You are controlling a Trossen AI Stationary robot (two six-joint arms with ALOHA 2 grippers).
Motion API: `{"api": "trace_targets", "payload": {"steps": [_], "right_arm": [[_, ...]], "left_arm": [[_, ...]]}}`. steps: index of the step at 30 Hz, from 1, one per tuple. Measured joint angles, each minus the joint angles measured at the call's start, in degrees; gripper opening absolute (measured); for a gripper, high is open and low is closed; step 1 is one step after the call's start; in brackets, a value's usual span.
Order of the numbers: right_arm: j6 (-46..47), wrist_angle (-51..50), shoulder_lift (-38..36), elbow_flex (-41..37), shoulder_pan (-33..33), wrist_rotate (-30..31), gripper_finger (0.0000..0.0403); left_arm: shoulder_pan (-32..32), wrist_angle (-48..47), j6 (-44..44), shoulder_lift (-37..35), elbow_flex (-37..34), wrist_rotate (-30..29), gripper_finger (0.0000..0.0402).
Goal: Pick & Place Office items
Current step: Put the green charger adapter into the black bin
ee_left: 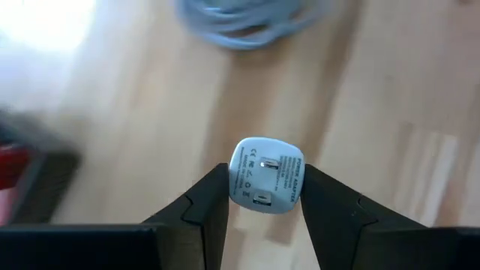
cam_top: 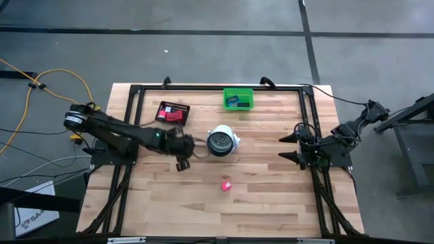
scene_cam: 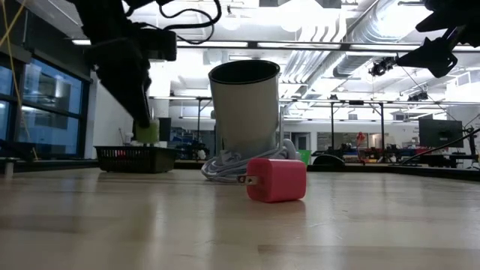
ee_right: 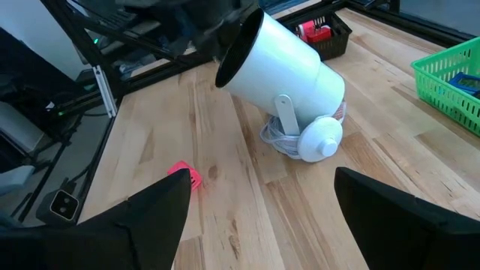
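- White plug block [ee_left: 266, 175] sits clamped between the left gripper [ee_left: 264, 196] fingers, up off the table, near the white lamp [cam_top: 222, 141].
- It looks small, light, hard and smooth, so I think it could slip; its flat sides are best to hold.
- Pink plug block [scene_cam: 277, 179] lies alone on the smooth wooden table [cam_top: 271, 196].
- Right gripper [ee_right: 259, 196] waits at the table's right edge, fingers apart.
- Behind is a big bright room.

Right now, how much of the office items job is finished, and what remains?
Partly done. Some items already lie in the green bin and in the black mesh tray. In hand: the left gripper grips a white power adapter above the table, beside the white spotlight. Left: the pink adapter on the table. The right gripper waits open at the table's right edge.
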Motion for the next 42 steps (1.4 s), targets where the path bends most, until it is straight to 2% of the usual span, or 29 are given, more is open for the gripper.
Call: {"api": "trace_targets", "payload": {"steps": [6, 12, 19, 24, 31, 42], "right_arm": [[0.0, 0.01, 0.0, 0.0, 0.02, -0.01, 0.0317], [0.0, 0.02, -0.01, 0.0, 0.0, 0.0, 0.0317], [0.0, 0.02, -0.02, 0.0, 0.02, 0.0, 0.0317], [0.0, 0.01, 0.0, 0.0, 0.01, -0.01, 0.0317], [0.0, 0.0, 0.0, 0.0, 0.0, -0.02, 0.0317], [0.0, 0.01, -0.01, 0.0, 0.01, -0.02, 0.0317]], "left_arm": [[7.29, -6.23, 0.92, -6.54, 0.0, -0.08, 0.0138], [18.51, -7.26, 9.38, -11.54, 0.0, -0.07, 0.0138], [34.71, -6.16, 17.38, -12.04, 0.0, 8.14, 0.0138], [42.57, -5.86, 21.37, -11.3, 0.0, 11.24, 0.0138], [49.1, -5.38, 24.96, -10.16, 0.0, 11.64, 0.0138], [52.99, -1.7, 26.51, -1.45, 0.08, 12.97, 0.0138]]}}
